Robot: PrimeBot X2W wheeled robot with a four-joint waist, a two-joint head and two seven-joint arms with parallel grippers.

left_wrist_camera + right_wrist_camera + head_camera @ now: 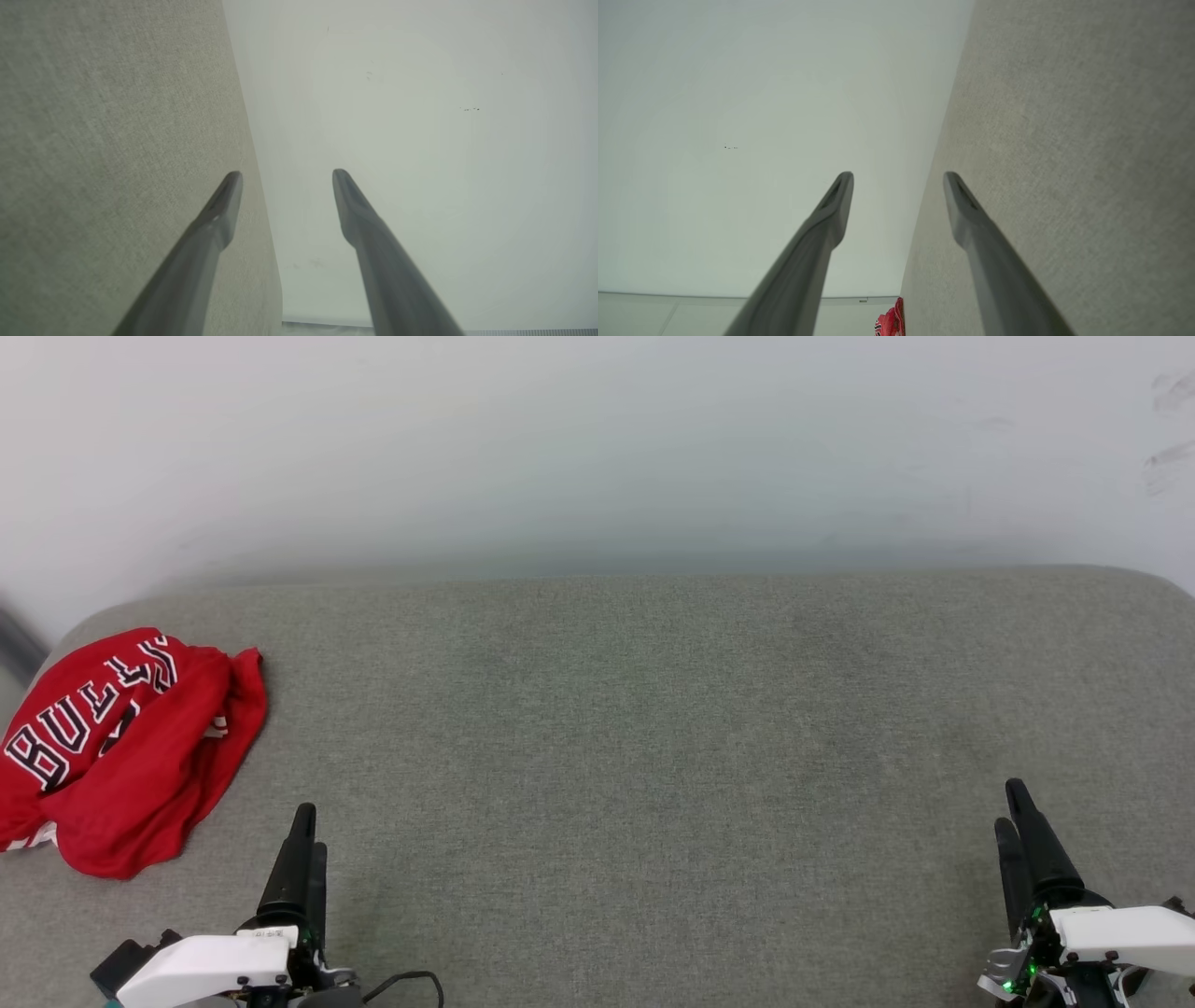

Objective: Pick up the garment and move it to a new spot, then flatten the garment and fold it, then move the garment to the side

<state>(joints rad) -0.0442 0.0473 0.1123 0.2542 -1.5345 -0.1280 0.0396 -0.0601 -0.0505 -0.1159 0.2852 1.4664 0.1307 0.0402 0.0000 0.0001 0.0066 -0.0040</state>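
Observation:
The garment (121, 747), a red jersey with "BULLS" in black-and-white letters, lies crumpled at the far left edge of the grey fabric surface (616, 737). A small red-and-white piece of the garment (891, 322) shows at the bottom of the right wrist view. My left gripper (303, 831) hovers near the front edge, just right of the garment and apart from it. In the left wrist view its fingers (224, 205) stand spread with nothing between them. My right gripper (1013, 812) is at the lower right, far from the garment, its fingers (959, 200) also apart and empty.
A pale wall (597, 439) rises behind the grey surface. The surface has rounded back corners (1158, 583), and its left edge runs under the garment. A dark cable (406, 982) loops beside the left wrist.

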